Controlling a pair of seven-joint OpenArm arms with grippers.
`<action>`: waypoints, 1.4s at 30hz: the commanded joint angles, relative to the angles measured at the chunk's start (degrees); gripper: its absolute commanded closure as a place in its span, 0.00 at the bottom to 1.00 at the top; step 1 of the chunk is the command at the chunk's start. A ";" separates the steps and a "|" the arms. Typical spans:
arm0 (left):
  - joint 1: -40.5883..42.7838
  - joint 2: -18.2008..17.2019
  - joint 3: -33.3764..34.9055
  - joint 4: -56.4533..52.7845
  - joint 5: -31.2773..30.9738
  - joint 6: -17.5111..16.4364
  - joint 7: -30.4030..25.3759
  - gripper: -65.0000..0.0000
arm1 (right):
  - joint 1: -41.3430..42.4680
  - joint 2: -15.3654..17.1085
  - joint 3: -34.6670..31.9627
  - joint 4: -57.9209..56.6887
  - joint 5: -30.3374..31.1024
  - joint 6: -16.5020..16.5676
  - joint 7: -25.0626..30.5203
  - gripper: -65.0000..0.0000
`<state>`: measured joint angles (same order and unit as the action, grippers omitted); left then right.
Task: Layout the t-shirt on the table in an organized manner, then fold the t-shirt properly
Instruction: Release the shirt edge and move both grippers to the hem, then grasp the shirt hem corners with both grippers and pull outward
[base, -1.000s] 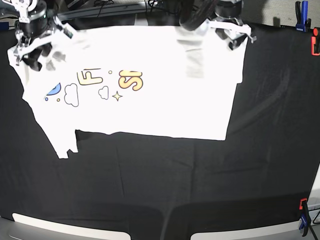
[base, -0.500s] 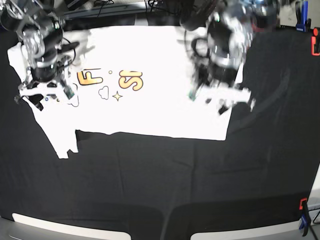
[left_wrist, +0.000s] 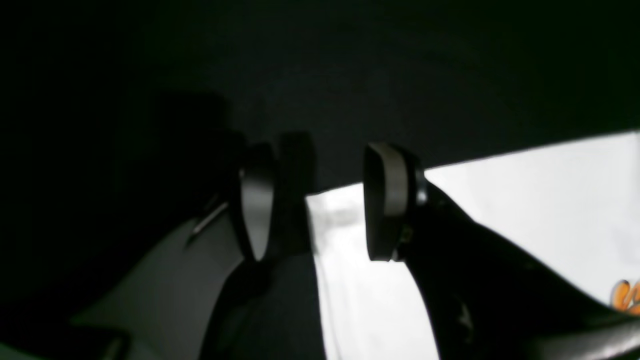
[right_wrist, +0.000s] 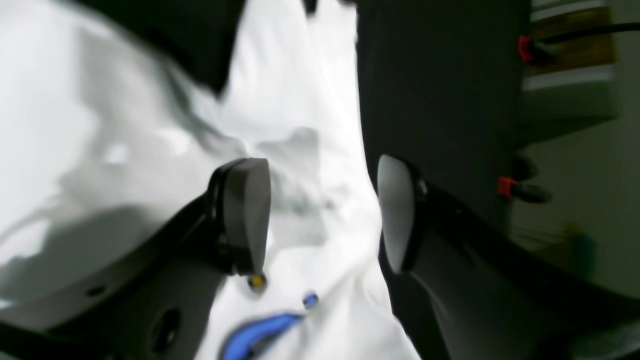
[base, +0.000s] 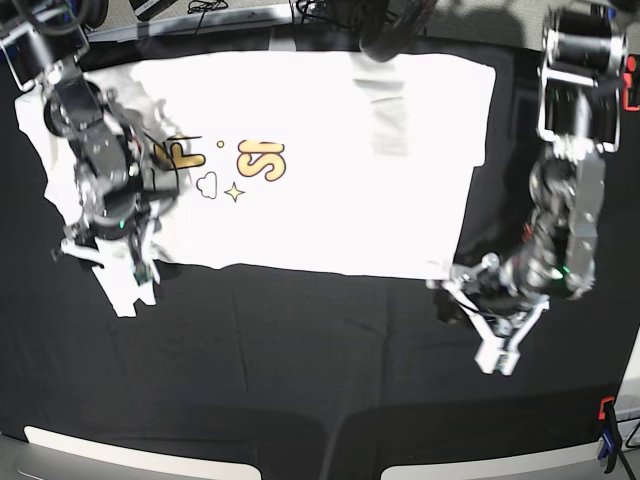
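Right pincer (base: 108, 262): it has been brought down from the far corner of the shirt to the near left sleeve within the last second; its jaws are held apart with nothing between them, and in the right wrist view white cloth and a blue patch of print are seen below the gap.

T-shirt (base: 320, 150): it is laid print-up across the far half of the counter (base: 320, 380), body spread flat, with the left sleeve rumpled under the right arm; its outline has been left much as it was a second ago.

Left pincer (base: 490, 310): it has been swung from the far right corner of the shirt to the near right corner of the hem; its jaws are parted and empty, and in the left wrist view the white corner edge is seen between the pads (left_wrist: 385, 210), though whether cloth is already touched cannot be told from that dark view.

Meaning for the task: the far edge appears to have been released and both arms repositioned at the near edge, so the laying-out is judged nearly finished, and a grasp of the near corners for a first fold is probably being prepared.
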<state>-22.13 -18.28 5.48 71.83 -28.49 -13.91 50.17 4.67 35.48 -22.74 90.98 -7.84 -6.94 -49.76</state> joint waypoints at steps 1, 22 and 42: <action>-2.95 -0.35 -1.36 -3.28 -2.56 -2.32 -1.27 0.58 | 1.79 0.66 1.81 0.74 -0.11 0.09 0.96 0.49; -11.85 -0.26 -4.90 -40.19 -24.55 -26.09 8.96 0.58 | 4.07 0.22 19.41 0.76 13.00 10.21 1.84 0.49; -12.02 3.19 -4.92 -40.19 -15.28 -26.09 4.61 1.00 | 11.37 -1.97 19.41 -10.19 18.91 11.32 11.87 0.50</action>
<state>-32.58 -14.74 0.64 31.09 -43.38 -39.66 55.27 14.37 32.58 -3.90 79.48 11.53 5.26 -39.40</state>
